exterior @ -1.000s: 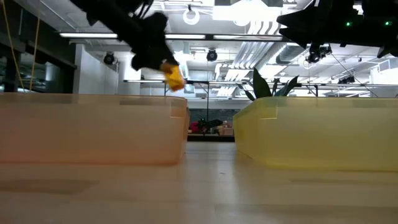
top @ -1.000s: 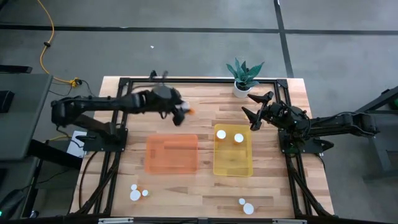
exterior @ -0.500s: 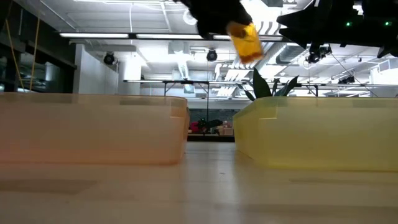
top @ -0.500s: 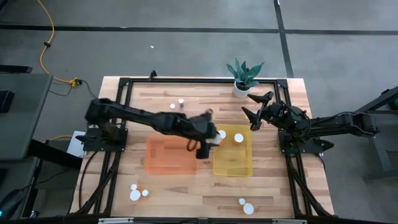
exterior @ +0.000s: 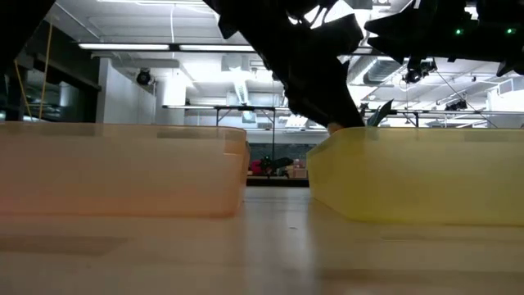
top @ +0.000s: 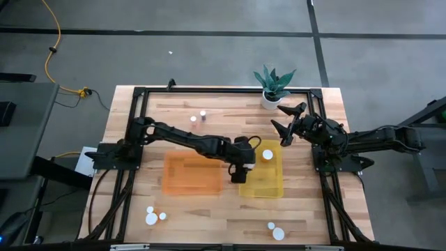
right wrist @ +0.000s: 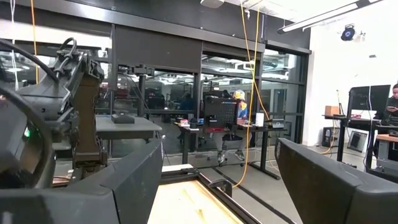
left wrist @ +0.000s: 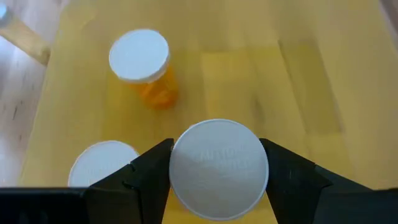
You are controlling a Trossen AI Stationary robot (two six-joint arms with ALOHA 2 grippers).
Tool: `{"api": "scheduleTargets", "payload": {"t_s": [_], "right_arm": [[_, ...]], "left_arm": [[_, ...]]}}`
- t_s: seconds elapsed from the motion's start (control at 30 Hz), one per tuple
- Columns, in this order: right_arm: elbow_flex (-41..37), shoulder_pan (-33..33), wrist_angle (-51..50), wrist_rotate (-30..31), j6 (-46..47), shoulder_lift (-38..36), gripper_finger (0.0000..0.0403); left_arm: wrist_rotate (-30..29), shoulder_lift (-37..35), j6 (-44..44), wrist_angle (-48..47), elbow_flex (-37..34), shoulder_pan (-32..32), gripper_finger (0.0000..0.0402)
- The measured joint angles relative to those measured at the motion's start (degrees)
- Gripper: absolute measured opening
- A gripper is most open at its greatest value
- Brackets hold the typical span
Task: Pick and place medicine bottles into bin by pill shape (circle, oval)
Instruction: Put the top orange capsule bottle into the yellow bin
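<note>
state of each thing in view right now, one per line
left tool: shut on a bottle, over the yellow bin
held bottle: capped, gripped
yellow bin: two bottles inside
orange bin: no bottles visible
right tool: open, waiting by the plant

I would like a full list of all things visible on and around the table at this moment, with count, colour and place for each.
yellow bin: one, see-through yellow, right of table centre.
orange bin: one, see-through orange, left of the yellow bin.
held bottle: one, white cap, between the left gripper's fingers, over the yellow bin.
bottles in the yellow bin: two, amber with white caps.
far bottles: two, white caps, far side of the table.
near-left bottles: three, white caps, near edge, left.
near-right bottles: two, white caps, near edge, right.
plant: one, green, white pot, far right.
left gripper: dark, at the yellow bin's left edge.
right gripper: dark, open, raised near the plant.
</note>
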Motion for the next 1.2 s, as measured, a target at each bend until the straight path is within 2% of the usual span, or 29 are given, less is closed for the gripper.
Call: {"api": "scheduleTargets", "payload": {"t_s": [0.23,0.77,1.2], "right_arm": [[0.0,0.0,0.0,0.0,0.0,0.0,0.0301],[0.0,0.0,0.0,0.0,0.0,0.0,0.0301],[0.0,0.0,0.0,0.0,0.0,0.0,0.0301]], "left_arm": [[-1.8,0.2,-0.1,-2.2,0.1,0.5,0.0209],[-1.8,0.2,-0.1,-3.0,0.1,0.5,0.0211],[-1.5,0.2,-0.1,-2.9,0.1,0.5,0.0273]]}}
